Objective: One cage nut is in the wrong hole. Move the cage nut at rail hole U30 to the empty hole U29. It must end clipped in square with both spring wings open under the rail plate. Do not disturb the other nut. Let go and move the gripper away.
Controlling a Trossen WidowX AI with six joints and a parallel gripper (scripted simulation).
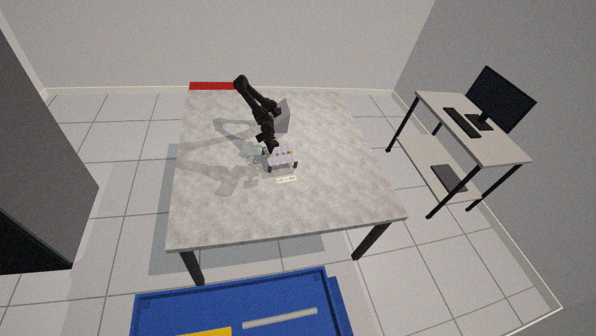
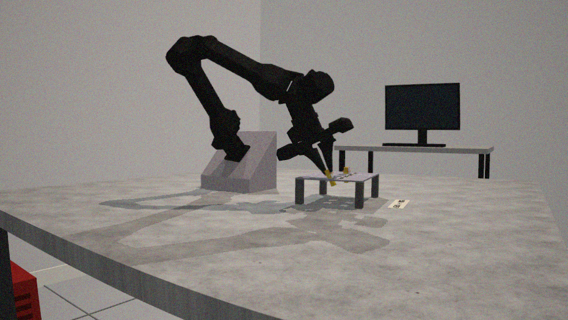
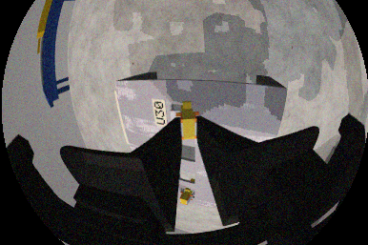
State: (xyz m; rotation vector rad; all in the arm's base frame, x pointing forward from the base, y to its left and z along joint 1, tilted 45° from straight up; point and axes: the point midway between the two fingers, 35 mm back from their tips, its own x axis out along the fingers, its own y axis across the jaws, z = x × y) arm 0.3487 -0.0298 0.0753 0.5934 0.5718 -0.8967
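Leans from a sloped block [image 1: 284, 124] [image 2: 264, 161] at eight o'clock; reaches toward four with the gripper [image 1: 271, 152] [image 2: 328, 171] [image 3: 188, 122], clamped on a tilted yellow nut [image 1: 270, 154] [image 2: 330, 178] [image 3: 189, 129] at a low stand [image 1: 281, 161] [image 2: 309, 176] [image 3: 229, 97]. Shows another nut [image 1: 289, 152] [image 2: 345, 170] [image 3: 186, 196] near, a label card [image 1: 286, 179] [image 2: 397, 203] at four, a monitor [image 1: 500, 99] [image 2: 422, 107] at two.
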